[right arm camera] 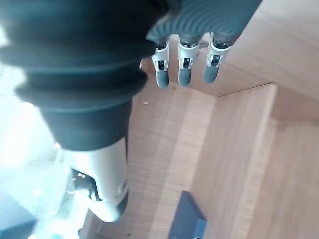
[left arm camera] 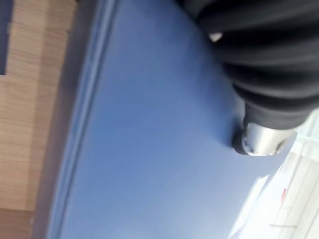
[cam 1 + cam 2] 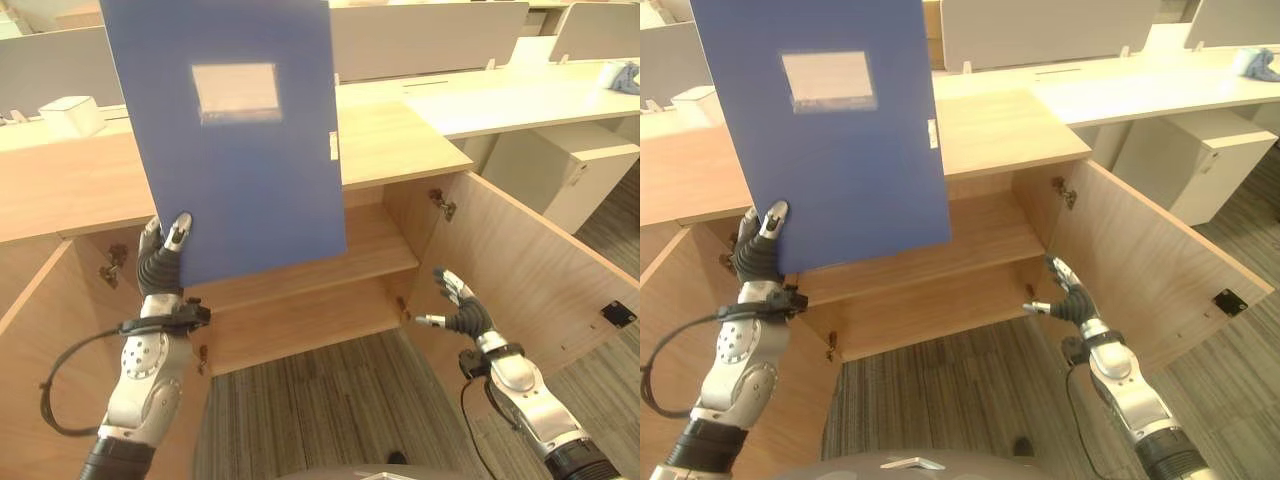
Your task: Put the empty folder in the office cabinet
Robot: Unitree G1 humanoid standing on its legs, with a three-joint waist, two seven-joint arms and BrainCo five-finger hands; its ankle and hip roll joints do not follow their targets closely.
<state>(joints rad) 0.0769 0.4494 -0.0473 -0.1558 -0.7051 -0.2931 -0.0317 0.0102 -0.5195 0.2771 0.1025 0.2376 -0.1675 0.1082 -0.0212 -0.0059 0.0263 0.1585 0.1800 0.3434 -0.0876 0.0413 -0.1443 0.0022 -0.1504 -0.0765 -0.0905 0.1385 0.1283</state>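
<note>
Here, left hand (image 3: 160,262) pinches folder (image 3: 240,150) — label (image 3: 236,91) blank.

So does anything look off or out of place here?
Nothing is spilled or damaged. The blue folder is held upright and slightly tilted in the left hand, outside the open cabinet. The right hand is open.

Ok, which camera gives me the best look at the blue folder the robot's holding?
The left eye view: the blue folder shows nearly whole, upright before the open cabinet, its lower corner pinched by the left hand. The right eye view shows much the same. The left wrist view has just a close stretch of its cover; the right wrist view, one dark-blue corner.
</note>
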